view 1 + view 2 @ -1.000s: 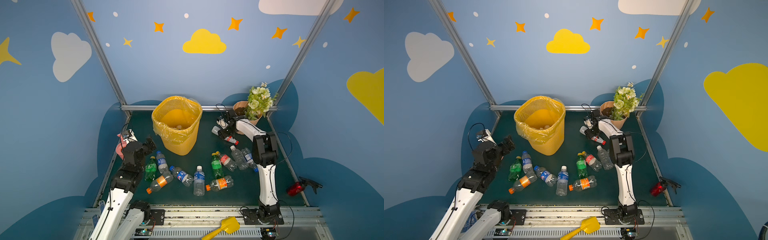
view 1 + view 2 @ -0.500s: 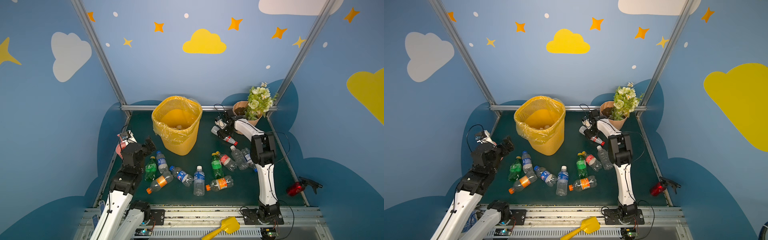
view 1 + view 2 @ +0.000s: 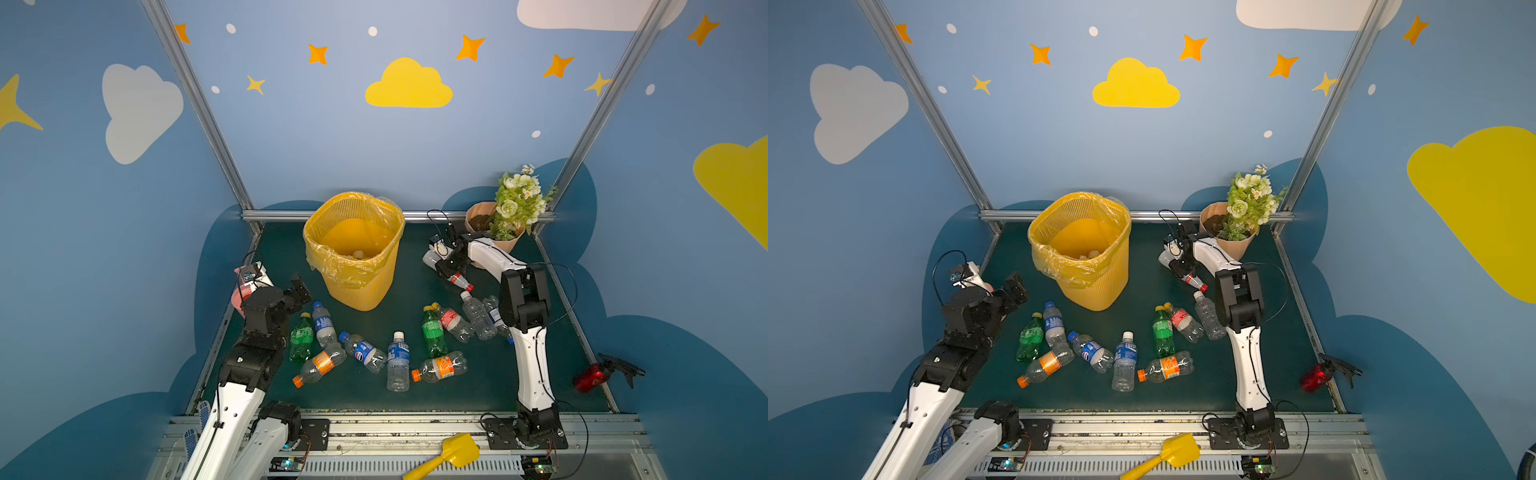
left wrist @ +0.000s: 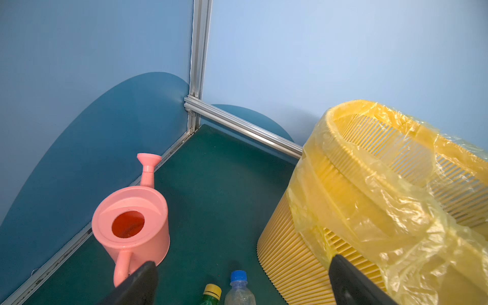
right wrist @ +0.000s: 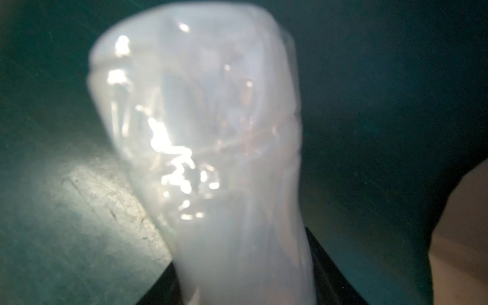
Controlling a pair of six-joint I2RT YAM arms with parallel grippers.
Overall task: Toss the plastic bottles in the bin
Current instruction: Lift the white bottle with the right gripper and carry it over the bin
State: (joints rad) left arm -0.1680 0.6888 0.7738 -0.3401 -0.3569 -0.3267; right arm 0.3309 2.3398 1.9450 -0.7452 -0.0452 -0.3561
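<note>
Right gripper (image 3: 448, 266): jaws clamped on milky-white red-capped plastic bottle (image 5: 211, 158), near far right worktop corner.
Left gripper (image 4: 241, 261): jaws wide, empty.

Among the bottles strewn over the green floor, only one mark could be made out: a round red, white and blue emblem on the blue label of a clear bottle (image 3: 365, 355). The white print on the blue-labelled bottle (image 3: 398, 352) beside it was too small to read, as were the labels of the orange-labelled bottle (image 3: 443, 368), the green bottle (image 3: 432, 332) and the red-banded white bottle (image 3: 457, 279).
</note>
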